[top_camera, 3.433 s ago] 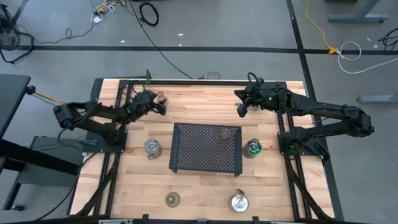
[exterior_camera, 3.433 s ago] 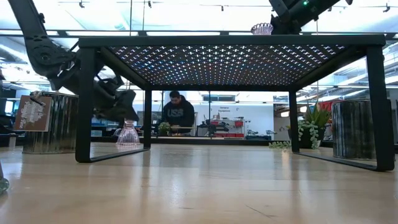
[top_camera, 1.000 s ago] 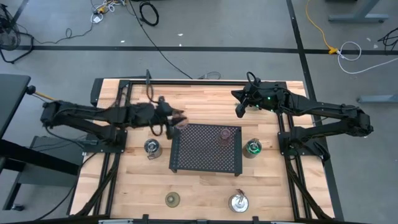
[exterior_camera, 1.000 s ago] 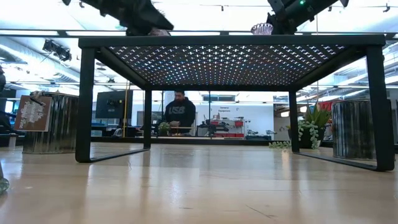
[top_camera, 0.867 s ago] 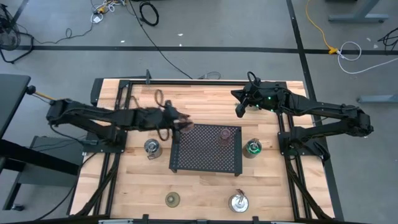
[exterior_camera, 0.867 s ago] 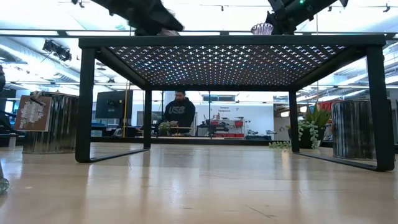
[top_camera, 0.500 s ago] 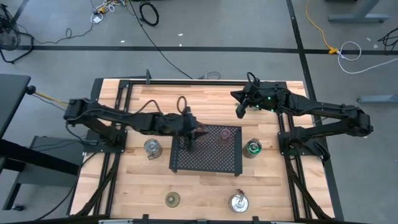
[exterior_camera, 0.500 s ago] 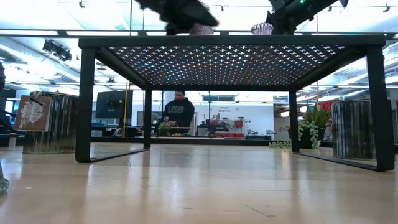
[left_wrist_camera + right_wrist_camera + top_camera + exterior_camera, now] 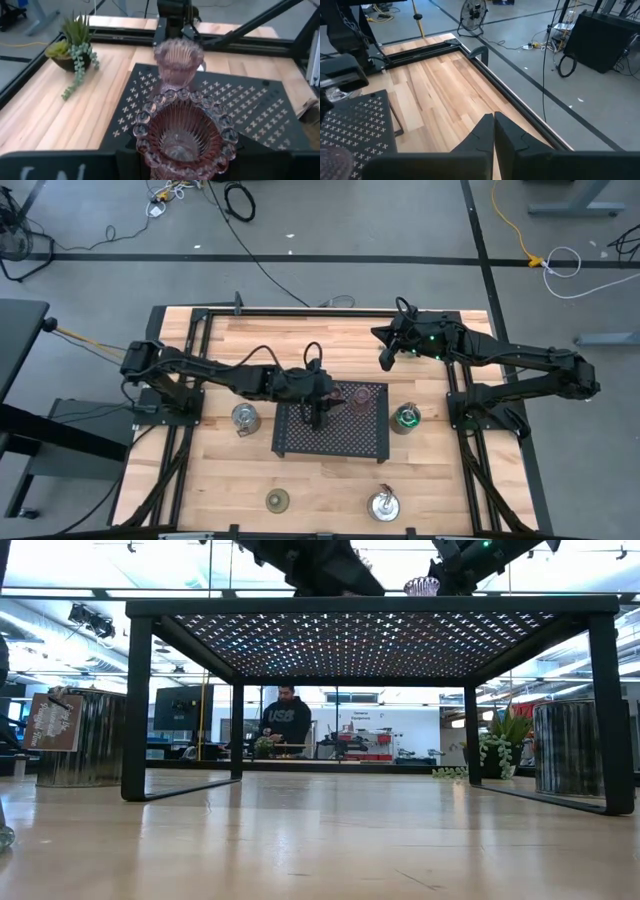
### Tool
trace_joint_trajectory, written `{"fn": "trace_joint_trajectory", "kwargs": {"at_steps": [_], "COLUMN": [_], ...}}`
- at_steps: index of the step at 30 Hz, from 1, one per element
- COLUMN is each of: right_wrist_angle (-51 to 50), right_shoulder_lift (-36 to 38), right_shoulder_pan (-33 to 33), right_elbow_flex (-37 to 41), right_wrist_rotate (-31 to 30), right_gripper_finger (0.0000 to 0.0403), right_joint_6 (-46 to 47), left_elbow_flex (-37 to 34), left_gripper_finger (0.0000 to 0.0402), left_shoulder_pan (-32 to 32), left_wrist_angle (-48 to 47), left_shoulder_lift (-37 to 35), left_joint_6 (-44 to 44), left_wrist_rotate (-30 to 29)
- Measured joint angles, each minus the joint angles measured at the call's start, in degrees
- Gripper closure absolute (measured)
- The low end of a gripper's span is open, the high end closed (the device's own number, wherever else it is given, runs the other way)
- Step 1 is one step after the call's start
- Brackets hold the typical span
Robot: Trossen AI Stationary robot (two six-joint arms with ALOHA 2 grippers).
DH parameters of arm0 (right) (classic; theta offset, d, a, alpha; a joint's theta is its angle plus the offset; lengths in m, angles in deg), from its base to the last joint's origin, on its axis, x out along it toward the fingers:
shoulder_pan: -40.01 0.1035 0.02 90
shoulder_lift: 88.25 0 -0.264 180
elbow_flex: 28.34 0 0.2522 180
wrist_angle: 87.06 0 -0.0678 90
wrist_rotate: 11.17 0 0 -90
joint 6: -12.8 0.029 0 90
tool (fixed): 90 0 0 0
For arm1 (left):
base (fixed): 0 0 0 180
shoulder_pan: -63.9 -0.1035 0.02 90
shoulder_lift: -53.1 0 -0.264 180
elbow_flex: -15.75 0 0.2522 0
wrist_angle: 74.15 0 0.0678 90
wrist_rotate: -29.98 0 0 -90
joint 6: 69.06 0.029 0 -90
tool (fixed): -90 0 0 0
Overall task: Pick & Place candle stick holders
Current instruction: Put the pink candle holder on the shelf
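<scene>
A: What is the place like?

B: It is a workshop with a grey floor and loose cables. A wooden table (image 9: 330,340) stands in it, and on its middle is a black perforated tray (image 9: 333,442) on four legs. In the low view a person (image 9: 283,724) is seen far behind the table.

A: Where is the left gripper (image 9: 322,402)?

B: It is over the tray, about the middle of its far half. Its fingers pinch a pink glass candle holder (image 9: 182,134) with a beaded rim; the left wrist view shows the cup from above, between the fingers. I cannot tell if the holder already touches the tray.

A: Is there another pink one?

B: Yes. A second pink candle holder (image 9: 178,60) stands upright on the tray, near its far right corner, just beyond the held one.

A: And the right gripper (image 9: 385,356)?

B: It hangs over the far right part of the table, apart from the tray. Its fingers (image 9: 512,137) are pressed together and hold nothing.

A: Where are the other things?

B: One silver can stands on the table left of the tray. Another silver one (image 9: 384,504) is near the front edge, in front of the tray's right corner. The olive-green holder (image 9: 277,501) is also near the front edge, in front of the left corner. A small green plant (image 9: 406,418) stands beyond the tray's far right corner.
</scene>
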Motion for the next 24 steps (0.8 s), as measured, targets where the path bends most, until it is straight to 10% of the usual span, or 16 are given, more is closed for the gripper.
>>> {"fn": "trace_joint_trajectory", "kwargs": {"at_steps": [24], "right_wrist_angle": [-0.13], "right_shoulder_lift": [0.0], "right_shoulder_pan": [0.0], "right_elbow_flex": [0.0], "right_wrist_rotate": [-0.12], "right_gripper_finger": [0.0389], "right_joint_6": [-0.15], "left_elbow_flex": [0.03], "left_gripper_finger": [0.0259], "left_shoulder_pan": [-0.06], "left_wrist_angle": [2.93], "left_shoulder_lift": [2.03], "left_joint_6": [-0.22], "left_wrist_rotate": [-0.02]}}
